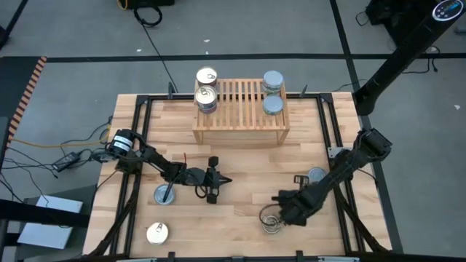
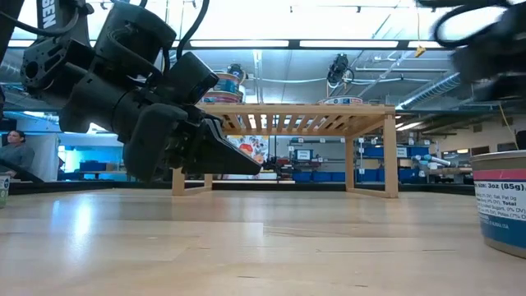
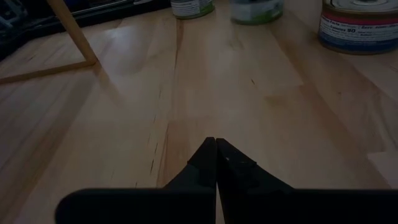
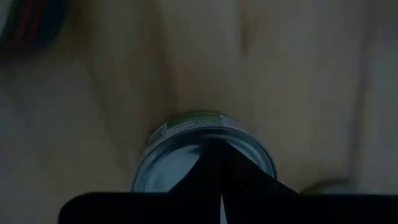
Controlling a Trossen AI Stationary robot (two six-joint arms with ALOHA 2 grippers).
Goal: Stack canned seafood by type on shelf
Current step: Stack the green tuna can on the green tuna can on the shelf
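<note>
closed right hand (image 4: 221, 208) over silver tin (image 4: 202, 155); left hand (image 3: 216, 163) shut, empty.

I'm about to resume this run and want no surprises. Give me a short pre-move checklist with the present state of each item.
1. Left gripper shut and empty, over bare table: ok.
2. Right gripper shut, poised over the silver-topped round tin: ok.
3. That tin gripped: not ok, fingers closed, nothing between them.
4. Light wooden slatted shelf sorted: gold-topped tins left, silver-topped tins right: ok.
5. Shelf middle free for more tins: ok.
6. Tins waiting on the plank table: ok.
</note>
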